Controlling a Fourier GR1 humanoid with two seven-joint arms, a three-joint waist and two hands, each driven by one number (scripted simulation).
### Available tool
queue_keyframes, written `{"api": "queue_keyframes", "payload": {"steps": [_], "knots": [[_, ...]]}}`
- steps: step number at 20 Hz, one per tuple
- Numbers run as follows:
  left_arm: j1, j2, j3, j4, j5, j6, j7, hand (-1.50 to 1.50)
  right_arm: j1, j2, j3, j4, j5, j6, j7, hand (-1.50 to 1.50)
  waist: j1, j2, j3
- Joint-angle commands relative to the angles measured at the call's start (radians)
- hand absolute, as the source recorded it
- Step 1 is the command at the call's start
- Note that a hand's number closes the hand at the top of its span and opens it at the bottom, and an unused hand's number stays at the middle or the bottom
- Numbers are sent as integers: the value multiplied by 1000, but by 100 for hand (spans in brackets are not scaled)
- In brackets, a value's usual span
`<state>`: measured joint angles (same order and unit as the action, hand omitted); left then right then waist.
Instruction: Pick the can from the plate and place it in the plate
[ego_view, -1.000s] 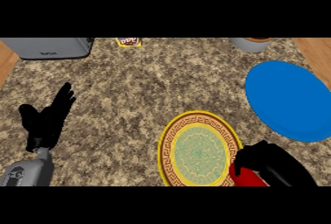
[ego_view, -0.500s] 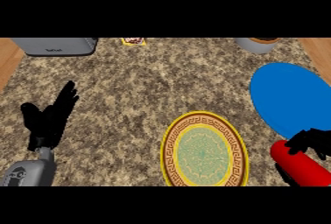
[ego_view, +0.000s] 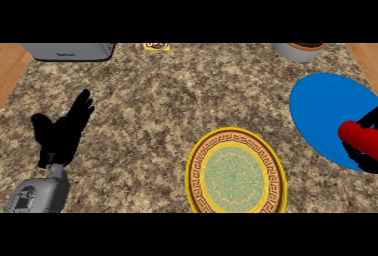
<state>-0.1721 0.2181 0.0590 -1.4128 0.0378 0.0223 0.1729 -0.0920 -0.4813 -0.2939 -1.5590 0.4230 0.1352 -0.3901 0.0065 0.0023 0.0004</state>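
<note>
A red can (ego_view: 357, 134) shows at the right edge, over the near right part of the blue plate (ego_view: 325, 110). My right hand (ego_view: 365, 156) is curled round the can, and only its dark fingers show at the frame's edge. A yellow plate (ego_view: 235, 172) with a green patterned centre lies on the counter at lower middle, with nothing on it. My left hand (ego_view: 63, 132) rests open at the left, fingers up, away from both plates.
A grey toaster (ego_view: 68, 50) stands at the back left. A small packet (ego_view: 156, 46) lies at the back middle, and a grey pot (ego_view: 301, 50) at the back right. Wooden floor shows past both counter ends.
My right hand has carried the red can from the yellow plate's right rim rightward and up over the blue plate. The left hand has stayed put.
</note>
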Motion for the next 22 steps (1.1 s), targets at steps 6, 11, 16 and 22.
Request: {"api": "queue_keyframes", "payload": {"steps": [6, 11, 16, 22], "knots": [[-5, -51, -23, 14, -44, 40, -5, 0, -219, -108, -25, 522, 134, -110, -228, 150, 7, 2, 1], [-39, 9, 21, 11, -5, -14, 18, 0, -353, -167, 9, 757, 130, 64, -194, 150, 18, 5, 1], [13, 2, 4, -31, -1, -36, 5, 0, -450, -228, 27, 1040, 185, 70, -425, -150, 40, 11, 3], [-30, -21, 5, -1, -22, 1, 22, 0, -505, -204, -51, 1059, 95, 49, -617, -150, 14, 4, 2]]}}
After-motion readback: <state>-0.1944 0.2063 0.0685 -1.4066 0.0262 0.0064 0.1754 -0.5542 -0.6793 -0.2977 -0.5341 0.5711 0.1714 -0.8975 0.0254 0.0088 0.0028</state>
